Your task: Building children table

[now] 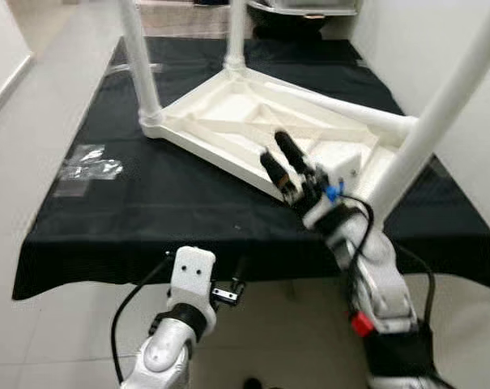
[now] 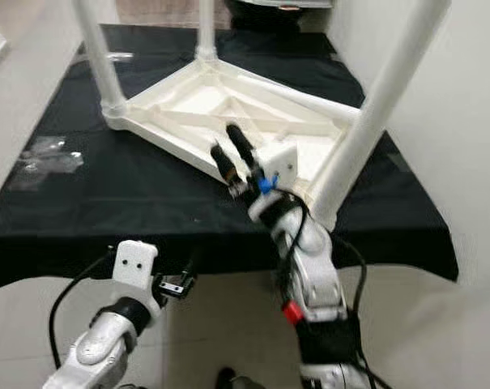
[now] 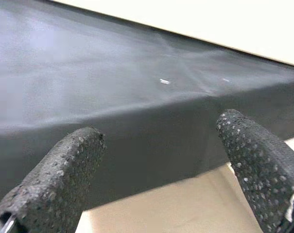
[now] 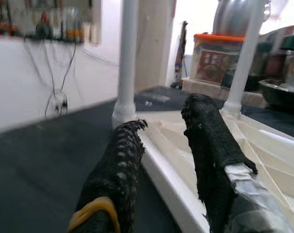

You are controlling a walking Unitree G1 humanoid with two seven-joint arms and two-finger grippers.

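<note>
Two spread hands, left (image 3: 156,170), right (image 1: 279,162), meet a black-draped table (image 1: 147,203) (pale floor (image 1: 50,340)).

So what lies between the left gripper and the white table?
Bare black cloth separates the left gripper from the upturned white table, seen in the eye views.

Even, bright indoor light with soft shadows; the white table (image 1: 261,121) is nearly washed out against the black cloth (image 1: 147,194). Head views bend toward the edges. The left wrist view is soft beyond its fingers (image 3: 54,179); the right wrist background is blurred and overexposed.
</note>
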